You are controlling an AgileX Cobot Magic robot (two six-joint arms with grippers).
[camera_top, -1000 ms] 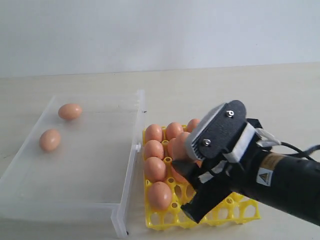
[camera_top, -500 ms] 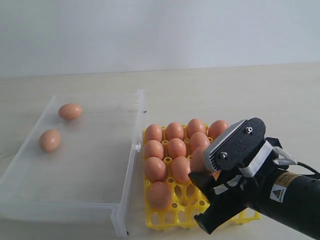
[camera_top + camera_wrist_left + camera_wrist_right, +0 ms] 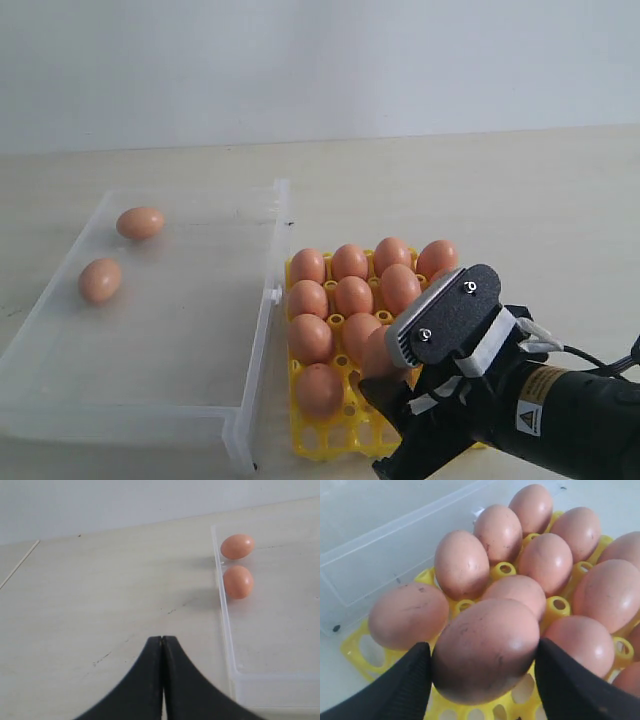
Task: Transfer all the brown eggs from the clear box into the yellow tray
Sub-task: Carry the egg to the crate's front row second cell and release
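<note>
Your right gripper (image 3: 482,677) was spread wide and clamped on one brown egg (image 3: 485,640), just above the empty near cups of the yellow tray (image 3: 345,432). Two eggs (image 3: 140,222) lay in the clear box (image 3: 170,330), nearer your closed, empty left gripper (image 3: 161,642).

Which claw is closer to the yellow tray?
Right. The right gripper hangs over the yellow tray holding a brown egg; the left gripper sits shut beyond the far side of the clear box.

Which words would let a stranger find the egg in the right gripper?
Find the yellow tray, right of the clear box. At its near side the right gripper holds one brown egg. It alone sits between two black fingers; its neighbours rest in the tray.
</note>
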